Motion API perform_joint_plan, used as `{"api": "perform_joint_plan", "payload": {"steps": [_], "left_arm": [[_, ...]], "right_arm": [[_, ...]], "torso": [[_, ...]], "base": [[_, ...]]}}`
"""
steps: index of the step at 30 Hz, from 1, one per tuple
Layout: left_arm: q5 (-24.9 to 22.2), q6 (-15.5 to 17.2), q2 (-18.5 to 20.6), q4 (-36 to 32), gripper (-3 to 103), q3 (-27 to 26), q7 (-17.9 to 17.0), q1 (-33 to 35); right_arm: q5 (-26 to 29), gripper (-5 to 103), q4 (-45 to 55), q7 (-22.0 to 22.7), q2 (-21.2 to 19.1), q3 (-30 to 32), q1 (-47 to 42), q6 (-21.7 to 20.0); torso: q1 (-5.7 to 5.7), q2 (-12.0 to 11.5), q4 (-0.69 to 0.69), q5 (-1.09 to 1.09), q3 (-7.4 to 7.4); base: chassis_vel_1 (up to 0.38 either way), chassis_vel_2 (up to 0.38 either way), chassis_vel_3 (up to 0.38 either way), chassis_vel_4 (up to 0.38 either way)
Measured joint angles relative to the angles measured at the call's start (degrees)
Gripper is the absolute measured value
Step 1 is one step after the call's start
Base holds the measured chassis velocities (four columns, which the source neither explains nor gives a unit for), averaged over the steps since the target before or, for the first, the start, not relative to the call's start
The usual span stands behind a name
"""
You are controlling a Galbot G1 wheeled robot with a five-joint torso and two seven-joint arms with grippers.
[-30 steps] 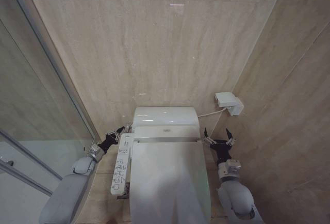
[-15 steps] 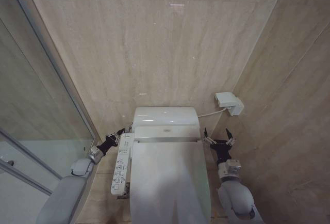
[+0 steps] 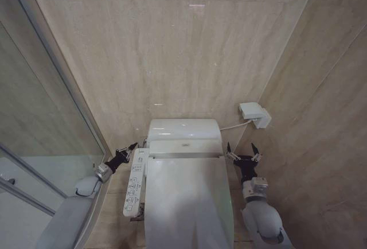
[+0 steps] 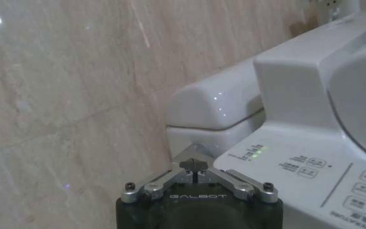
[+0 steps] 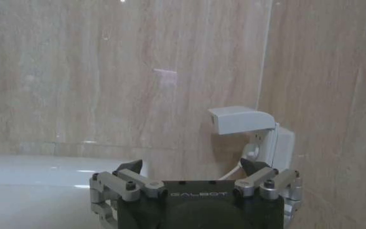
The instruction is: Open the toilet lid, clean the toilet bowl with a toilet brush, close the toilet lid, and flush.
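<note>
1. While the toilet lid [image 3: 188,200] is lying shut over the toilet bowl [image 3: 140,232], the left gripper [image 3: 128,152] is hovering just beside the far end of the button panel [image 3: 134,185], which is running along the bowl's left side.
2. Its fingers are closed together, their tips [image 3: 133,144] close to the panel's far corner; whether it is touching cannot be told.
3. The right gripper [image 3: 241,151] is waiting at the lid's far right corner, beside the hinge end, with its fingers spread wide and gripping nothing.
4. In the right wrist view, that gripper [image 5: 192,168] is pointing at the wall box [image 5: 243,120] mounted on the tiled wall [image 5: 106,71].
5. The tank cover [image 3: 183,129] is sitting behind the lid, against the wall.
</note>
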Motion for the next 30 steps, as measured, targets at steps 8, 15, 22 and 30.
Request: {"api": "perform_joint_plan", "payload": {"steps": [8,15,22,30], "left_arm": [[0.0,0.0,0.0,1.1,0,0.1,1.0,-0.1],[-0.9,0.3,-0.2,3.8,0,0.5,1.9,-1.5],[-1.2,0.9,-0.6,5.8,0,1.2,2.1,-3.4],[-1.2,1.1,-1.2,6.9,0,1.6,2.3,-4.7]], "right_arm": [[0.0,100,0.0,0.0,0.0,0.0,0.0,0.0],[0.0,100,0.0,0.0,0.0,0.0,0.0,0.0],[0.0,100,0.0,0.0,0.0,0.0,0.0,0.0],[0.0,100,0.0,0.0,0.0,0.0,0.0,0.0]], "torso": [[0.00,0.0,0.02,-0.01,0.00],[0.00,0.0,0.03,0.01,0.00],[0.00,0.0,0.02,0.01,0.00],[0.00,0.0,0.04,0.01,0.00]], "base": [[0.000,0.000,0.000,0.000],[0.000,0.000,0.000,0.000],[0.000,0.000,0.000,0.000],[0.000,0.000,0.000,0.000]]}}
